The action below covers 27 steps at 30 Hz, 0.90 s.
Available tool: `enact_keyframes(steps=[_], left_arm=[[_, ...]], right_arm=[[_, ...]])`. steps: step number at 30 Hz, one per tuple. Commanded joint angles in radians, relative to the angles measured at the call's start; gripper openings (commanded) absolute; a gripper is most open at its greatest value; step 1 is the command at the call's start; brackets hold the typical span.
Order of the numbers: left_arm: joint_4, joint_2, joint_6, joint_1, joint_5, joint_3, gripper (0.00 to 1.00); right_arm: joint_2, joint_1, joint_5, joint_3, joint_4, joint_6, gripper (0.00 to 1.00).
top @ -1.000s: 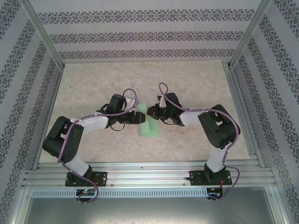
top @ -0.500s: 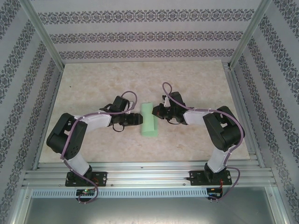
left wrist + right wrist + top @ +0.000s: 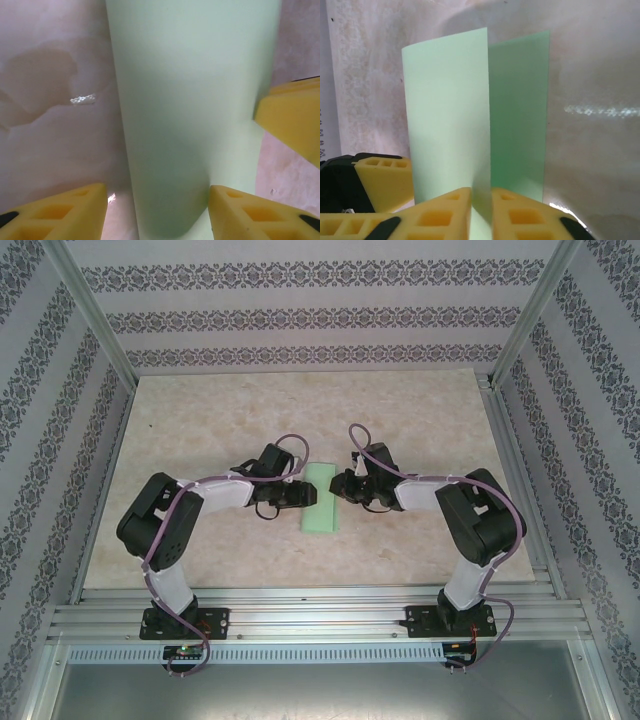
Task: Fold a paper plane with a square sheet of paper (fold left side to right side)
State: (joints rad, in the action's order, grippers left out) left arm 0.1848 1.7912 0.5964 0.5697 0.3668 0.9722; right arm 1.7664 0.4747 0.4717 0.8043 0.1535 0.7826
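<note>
L pincer (image 3: 303, 496) moved closer, open, astride fold. Step: square sheet of paper (image 3: 320, 498) mid-frame on surface (image 3: 200, 420), folded left over right. R pincer (image 3: 338, 487) opens at its edges. Next prob: press crease flat.

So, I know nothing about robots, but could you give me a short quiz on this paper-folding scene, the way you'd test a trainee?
1. True or false: the green sheet of paper lies spread out as a full flat square.
2. Where is the sheet in the overhead view? A) between the left gripper and the right gripper; B) beside the left arm's base; C) at the table's far edge.
3. Fill in: in the left wrist view, the left gripper's yellow fingers stand ___ (apart / pressed together).
Key: 1 false, it is doubled over into a narrow strip. 2 A. 3 apart.
</note>
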Motion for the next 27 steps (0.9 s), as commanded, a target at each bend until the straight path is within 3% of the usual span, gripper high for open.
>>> enact_keyframes(steps=[1,11,27], left_arm=[[0.052,0.021,-0.017,0.028,-0.055,0.044,0.56],[0.090,0.072,0.003,0.056,-0.120,0.091,0.57],[0.171,0.136,-0.007,0.075,-0.160,0.153,0.58]], right_arm=[[-0.063,-0.013,-0.033,-0.012,-0.027,-0.036,0.24],[-0.209,-0.075,-0.146,-0.057,-0.207,-0.138,0.34],[-0.237,-0.099,-0.128,-0.093,-0.196,-0.131,0.34]])
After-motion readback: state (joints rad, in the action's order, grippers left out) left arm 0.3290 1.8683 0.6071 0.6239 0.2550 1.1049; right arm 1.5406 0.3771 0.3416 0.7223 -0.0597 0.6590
